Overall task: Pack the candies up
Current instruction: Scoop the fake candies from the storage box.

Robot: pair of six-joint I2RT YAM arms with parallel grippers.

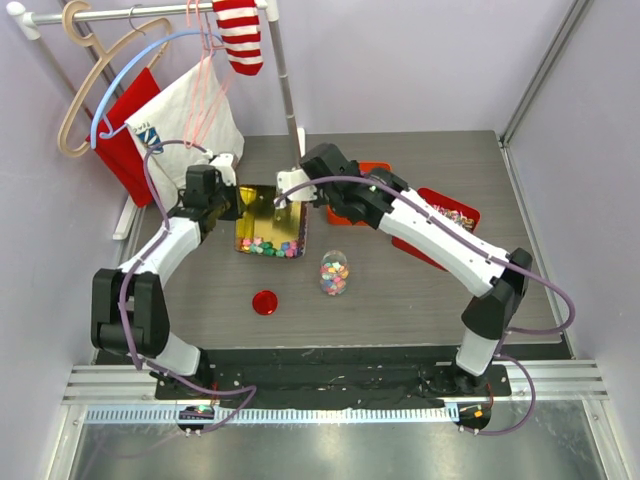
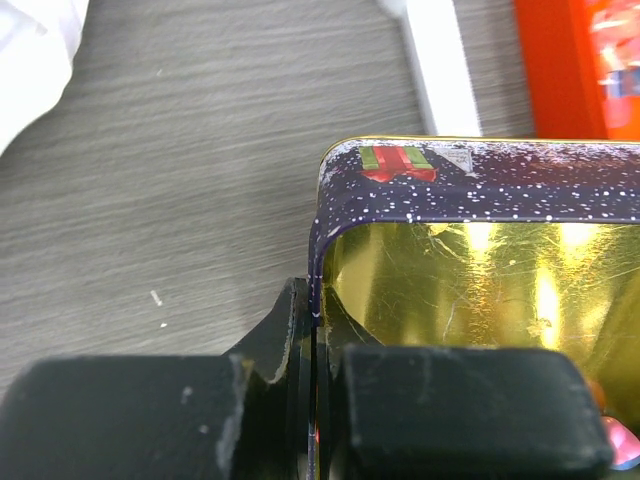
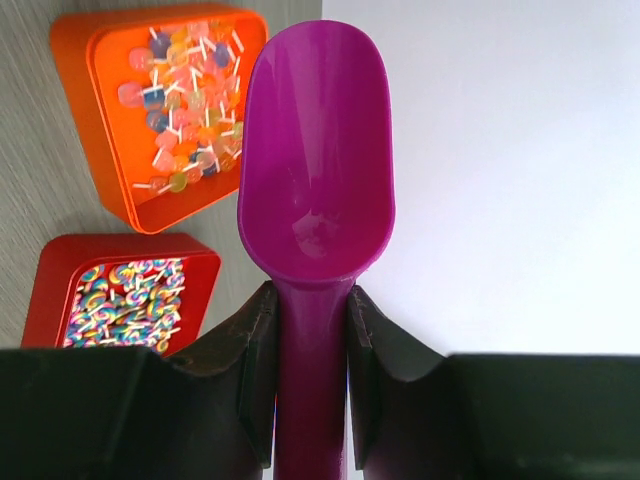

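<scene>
Item: candies (image 1: 270, 245), near end of gold tin (image 1: 262, 205), toward surface's left edge. Holds: left gripper (image 2: 312, 345) pinching tin wall; right gripper (image 3: 312, 330) clamping empty scoop (image 3: 315, 150). Risk: scoop thrust may shift tin, scattering candies.

Glossy purple plastic scoop (image 3: 315, 180) in right gripper (image 3: 312, 305) was plain; rectangular metal tin (image 2: 480, 190) in left gripper (image 2: 315, 335) was gold inside, navy rim white-speckled, red-green gift print.
</scene>
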